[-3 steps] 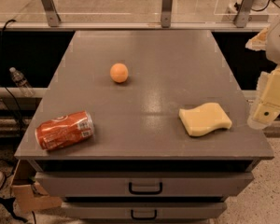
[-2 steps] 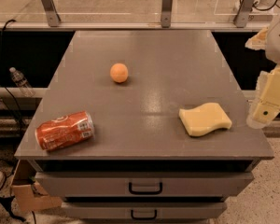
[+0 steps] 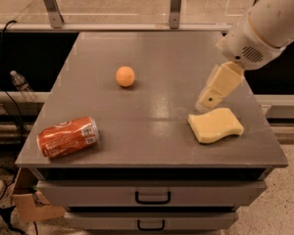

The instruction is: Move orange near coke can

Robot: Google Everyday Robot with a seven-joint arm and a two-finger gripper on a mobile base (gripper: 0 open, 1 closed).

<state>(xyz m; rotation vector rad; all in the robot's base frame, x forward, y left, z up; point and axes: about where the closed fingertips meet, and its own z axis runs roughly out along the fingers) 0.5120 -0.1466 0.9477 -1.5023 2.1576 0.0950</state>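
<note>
Moved: gripper, earlier off the table's right edge, now reaches in over the right part of the top; the orange, can and sponge lie where they were.
Gripper: cream-coloured, angled down and to the left from a bulky white arm, its tip just beside the sponge's upper left corner; it is wide open.
Surface: grey table, flat and slightly glossy, with two drawers below, upper and lower, each with a dark handle.
Room: metal rail behind the table with three upright posts; water bottle and cables to the left; cardboard box at lower left; speckled floor.
Orange: one, left of centre, well apart from the gripper.
Coke can: one, on its side near the front left corner, well apart from the orange.
Sponge: one, pale yellow, wavy, near the front right.
</note>
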